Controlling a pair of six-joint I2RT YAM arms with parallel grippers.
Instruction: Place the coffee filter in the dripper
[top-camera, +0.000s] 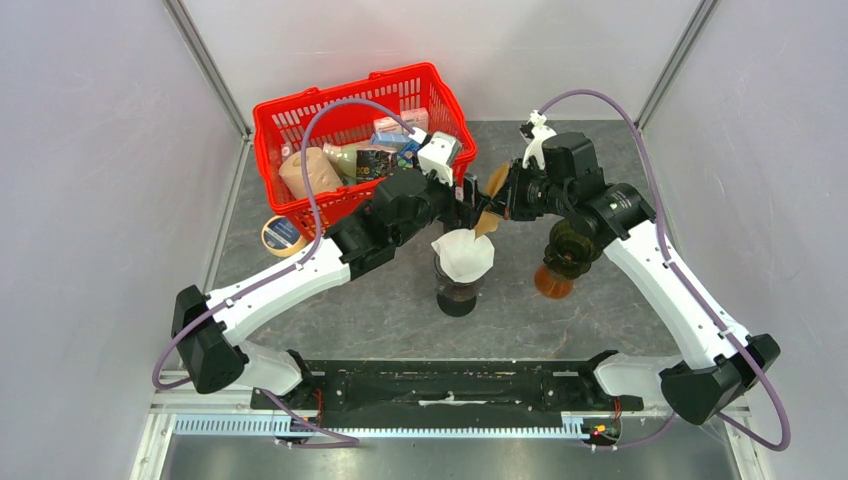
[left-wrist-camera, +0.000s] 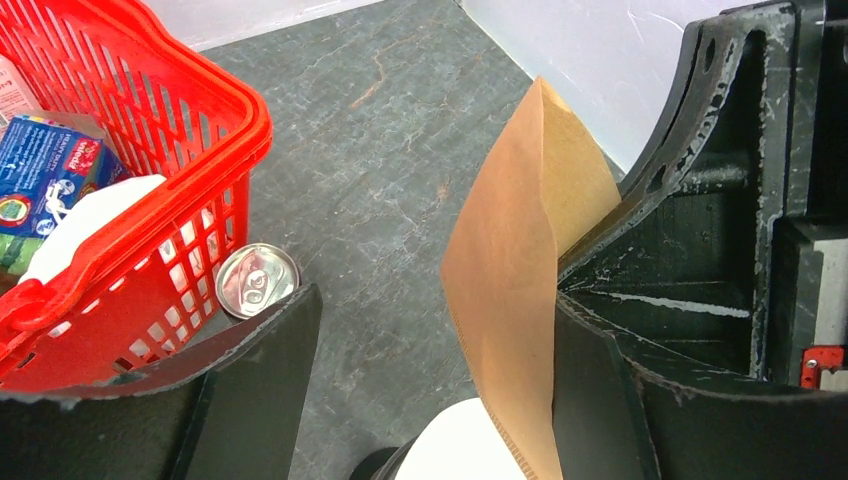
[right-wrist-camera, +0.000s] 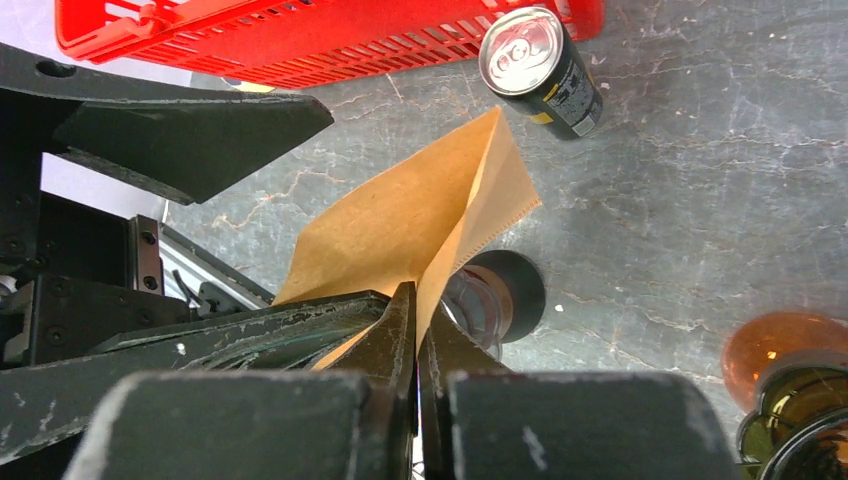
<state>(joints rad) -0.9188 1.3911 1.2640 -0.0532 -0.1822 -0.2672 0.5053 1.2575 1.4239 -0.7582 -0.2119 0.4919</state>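
Brown paper coffee filter (right-wrist-camera: 400, 220) is up in the air, dead centre of the overhead shot, above and a bit to the right of the dripper (top-camera: 457, 292). It's not in it yet.

The right gripper (right-wrist-camera: 415, 300) has it: jaws pressed tight together on the filter's lower corner, and the rest of the cone fans out toward the upper right of that wrist view with the crimped seam edge showing.

The left gripper (left-wrist-camera: 430, 330) is spread wide. From its own camera the filter stands upright between the fingers, hugging the right-hand one, and I can't tell if it actually touches.

The dripper already has a white filter (top-camera: 462, 252) sitting open in its top, and it stands on the grey stone-look table (top-camera: 400, 310) in the middle.

To the right of it, under the right forearm, is an amber glass piece (right-wrist-camera: 790, 345).

Behind that, a drinks can (right-wrist-camera: 540, 65) stands just outside the red basket (top-camera: 268, 140). It has a silver top and a black and yellow label, but the print is too small for me to read.

The basket sits upper left and is full of groceries, including a blue pack (left-wrist-camera: 45, 170) with writing I can't make out for sure.

A tape roll (top-camera: 283, 235) lies by the basket's lower left corner
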